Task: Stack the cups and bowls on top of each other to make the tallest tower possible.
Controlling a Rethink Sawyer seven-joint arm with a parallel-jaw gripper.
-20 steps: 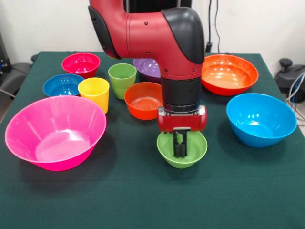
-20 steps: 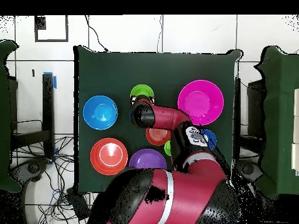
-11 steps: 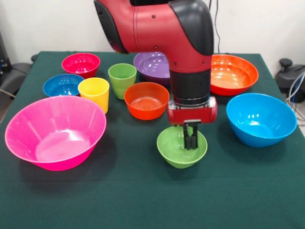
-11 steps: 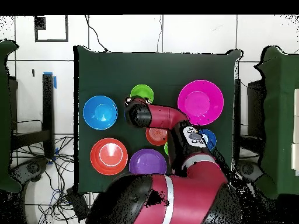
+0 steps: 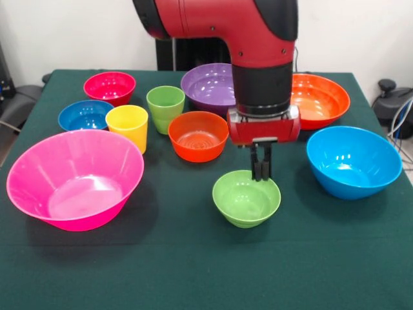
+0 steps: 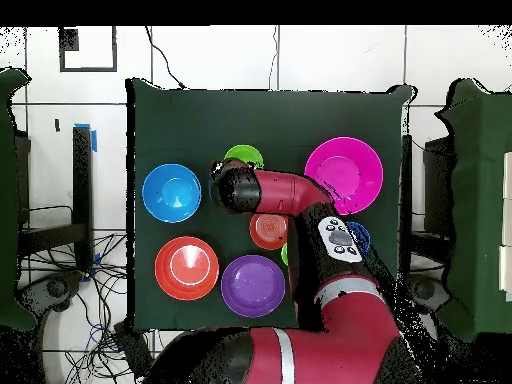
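Gripper (image 5: 261, 169): fingers pressed together, empty, hanging just above the far rim of the green bowl (image 5: 246, 197). I count nothing stacked yet; every piece sits alone on the table (image 5: 193, 271).

Neighbours: orange-red bowl (image 5: 198, 135) just behind and to the picture's left, blue bowl (image 5: 353, 160) to the picture's right, yellow cup (image 5: 128, 126) and green cup (image 5: 165, 107) side by side further back.

Risks, as I judge them:
- Closed fingers descending would strike the rim and tip or skid the bowl.
- Thin glossy wall may slip from a pinch.
- Arm swing could clip the orange-red bowl.
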